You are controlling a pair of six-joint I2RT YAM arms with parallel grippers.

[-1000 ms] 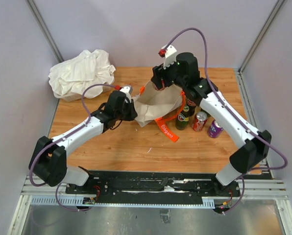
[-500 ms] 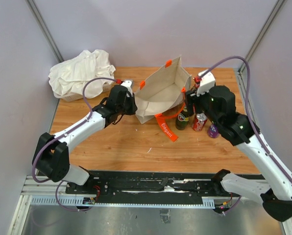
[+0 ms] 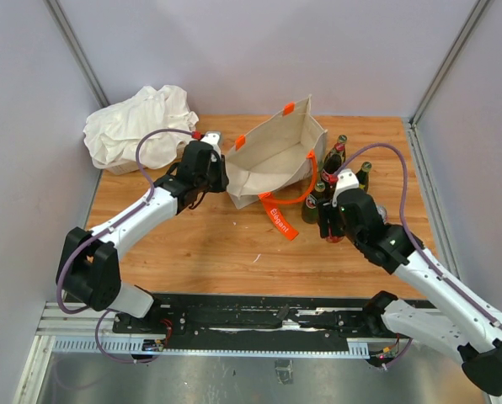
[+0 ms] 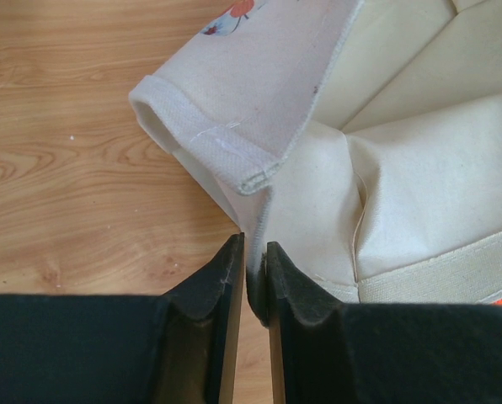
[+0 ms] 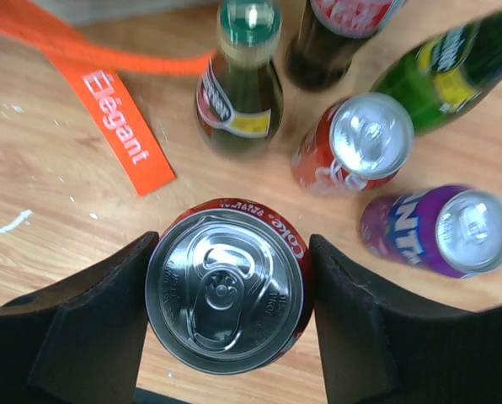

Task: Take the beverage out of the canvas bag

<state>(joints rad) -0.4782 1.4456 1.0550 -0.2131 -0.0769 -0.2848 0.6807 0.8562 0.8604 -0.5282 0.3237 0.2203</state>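
Observation:
The cream canvas bag with orange handles stands open at mid-table, its inside showing no drink. My left gripper is at its left corner. In the left wrist view the jaws are nearly together, with the bag's hemmed edge pinched between them. My right gripper is outside the bag, to its right and nearer the front. In the right wrist view it is shut on the beverage, a red Coke can seen from the top, both pads against its sides, above the wooden table.
Other drinks cluster just beyond the held can: a green-capped bottle, a red can, a purple can and dark bottles. The orange strap label lies on the table. A white cloth bundle sits back left.
My right arm swung from above the bag out to the right and toward the front, beside the drinks. The bag stood up and opened wider as my left gripper shifted back slightly.

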